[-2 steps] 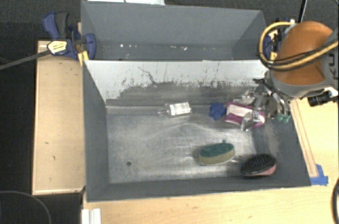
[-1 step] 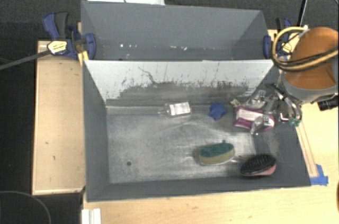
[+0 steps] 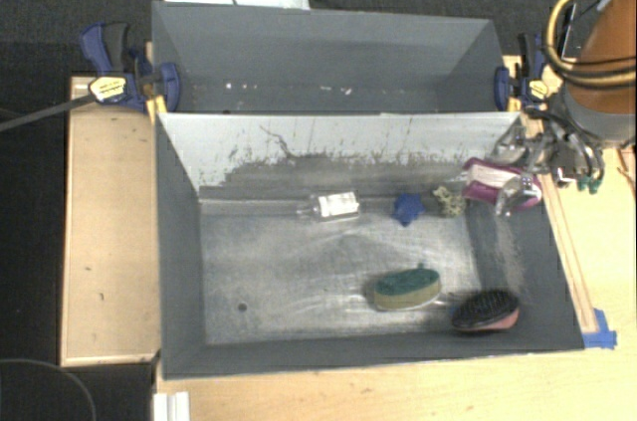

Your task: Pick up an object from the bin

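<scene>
My gripper (image 3: 514,173) hangs at the bin's right side near the back wall, with silvery fingers (image 3: 510,202) above and below a small purple and white packet-like thing (image 3: 488,180). The packet sits between the fingers, and the gripper is shut on it above the bin floor. Just left of it on the floor lie a small olive-grey lump (image 3: 445,200) and a small blue piece (image 3: 406,209).
A clear, white-labelled item (image 3: 336,205) lies at the middle back of the floor. A green-topped tan sponge (image 3: 405,288) and a black and pink hairbrush (image 3: 486,311) lie near the front right. The arm with its orange cover stands over the right rim.
</scene>
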Motion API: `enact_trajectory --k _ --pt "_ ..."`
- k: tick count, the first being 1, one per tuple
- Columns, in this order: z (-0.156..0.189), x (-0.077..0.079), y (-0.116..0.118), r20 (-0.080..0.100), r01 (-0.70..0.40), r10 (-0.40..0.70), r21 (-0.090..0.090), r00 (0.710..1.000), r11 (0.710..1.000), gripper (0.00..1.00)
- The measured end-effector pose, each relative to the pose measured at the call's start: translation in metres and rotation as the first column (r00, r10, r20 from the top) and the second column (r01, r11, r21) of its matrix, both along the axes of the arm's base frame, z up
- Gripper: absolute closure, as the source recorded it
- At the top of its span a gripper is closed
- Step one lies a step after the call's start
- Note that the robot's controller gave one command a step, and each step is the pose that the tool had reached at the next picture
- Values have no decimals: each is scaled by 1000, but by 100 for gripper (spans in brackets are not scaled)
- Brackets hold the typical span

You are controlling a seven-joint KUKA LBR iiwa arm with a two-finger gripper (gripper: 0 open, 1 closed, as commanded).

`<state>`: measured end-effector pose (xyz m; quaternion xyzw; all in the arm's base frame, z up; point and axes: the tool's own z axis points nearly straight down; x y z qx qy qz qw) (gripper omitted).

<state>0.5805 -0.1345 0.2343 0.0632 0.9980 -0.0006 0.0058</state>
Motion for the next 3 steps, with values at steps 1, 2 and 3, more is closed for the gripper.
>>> enact_trajectory --k 1,2,3 --pt "-93 -19 43 -19 115 -115 5 993 993 100" --pt "1 -30 37 -2 93 -93 1 996 996 100" --pt "-29 6 9 -9 -232 232 0 973 973 100"
